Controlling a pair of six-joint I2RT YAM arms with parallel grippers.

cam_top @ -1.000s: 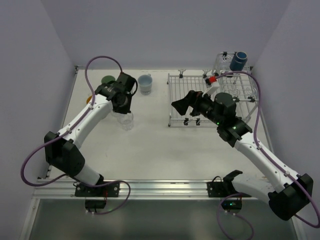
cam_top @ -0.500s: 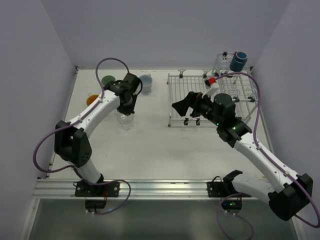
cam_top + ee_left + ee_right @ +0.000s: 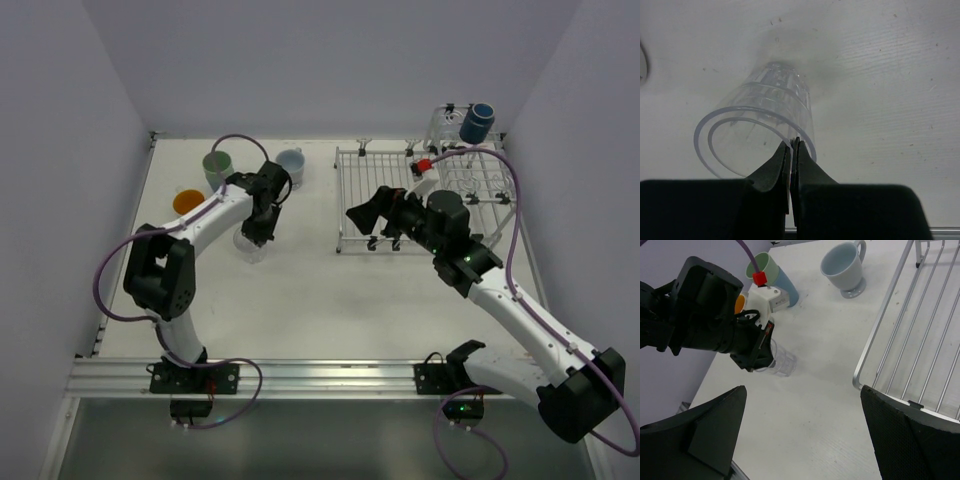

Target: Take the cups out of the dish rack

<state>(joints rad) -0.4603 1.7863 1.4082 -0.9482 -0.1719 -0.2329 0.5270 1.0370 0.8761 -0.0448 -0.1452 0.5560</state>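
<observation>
Top external has our left claw [image 3: 256, 232] clenched on the clear glass [image 3: 250, 246] standing on the table [image 3: 300, 290] right under it, while our right claw [image 3: 362, 215] hangs spread and empty by the dish rack [image 3: 380, 170], a navy mug [image 3: 477, 122] far behind it. Left wrist shows the pinch on the thin rim wall; we'd guess light, stiff, slick, breakable, so go gentle. Right wrist: bare table beneath that claw, rack wire to its right, blue mug [image 3: 842, 265] and green tumbler [image 3: 763, 268] ahead.
</observation>
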